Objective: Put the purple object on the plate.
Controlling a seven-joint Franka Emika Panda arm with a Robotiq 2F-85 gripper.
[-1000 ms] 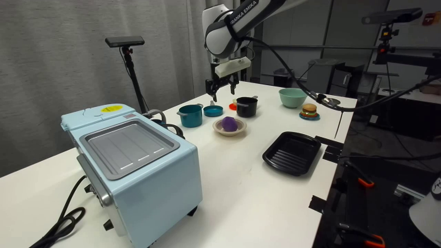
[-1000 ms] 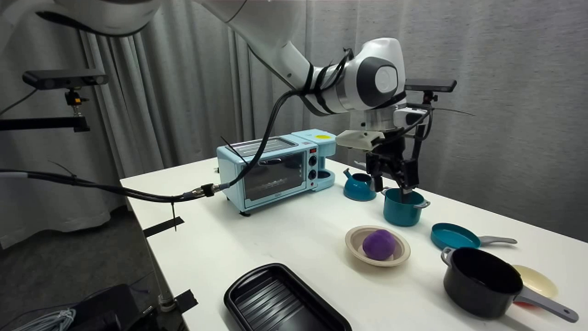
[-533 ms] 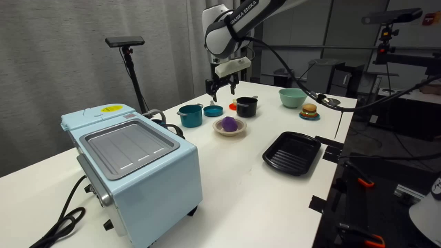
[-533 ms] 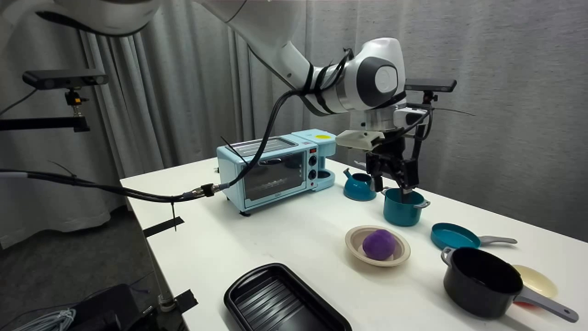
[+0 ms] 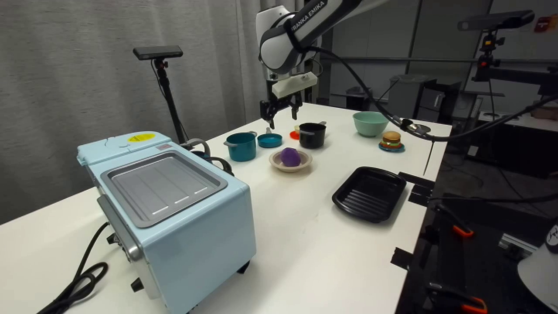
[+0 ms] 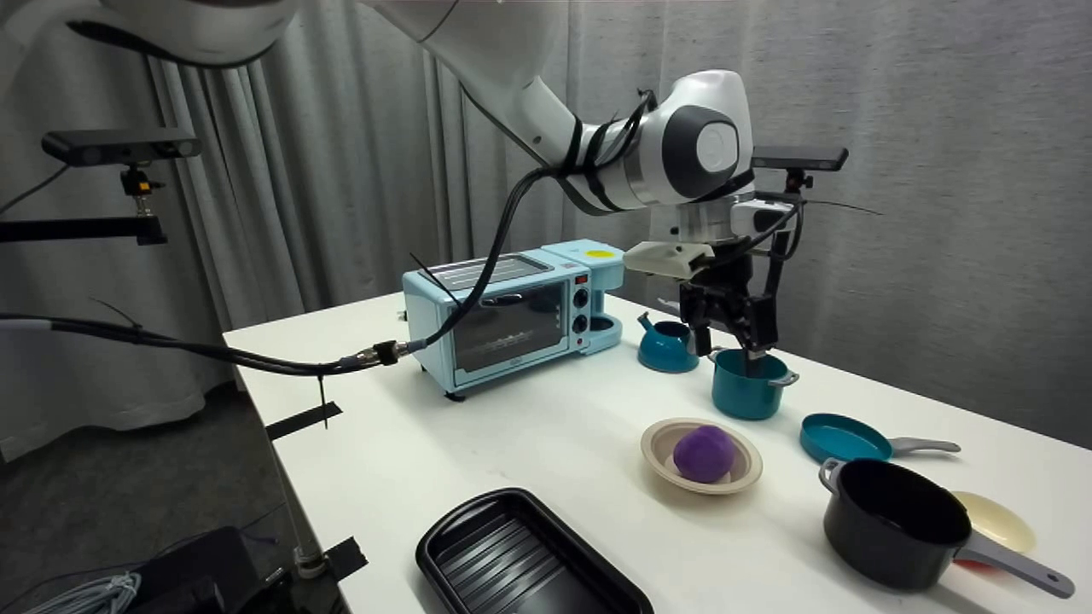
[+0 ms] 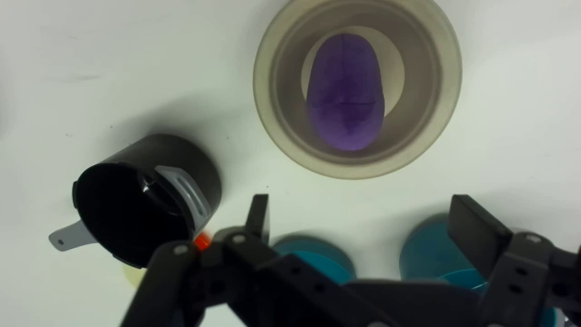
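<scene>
The arm (image 6: 546, 119) is smooth and white, with a dark grey joint cover (image 6: 681, 153) bearing a pale round disc (image 6: 717, 148), and "FRANKA EMIKA" in white capitals along a black band (image 5: 308, 16). Black straps (image 5: 292, 37) wrap it, and a thick black cable (image 6: 502, 239) with a black-and-metal connector (image 6: 388, 351) crosses one edge of the counter (image 5: 305, 244). The gripper (image 7: 362, 210) is matte black, angular, dotted with pale round screw heads (image 7: 238, 238).

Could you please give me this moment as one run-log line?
purple object: in cream plate | fingers: open, empty, clear of both | placement: looks complete
</scene>
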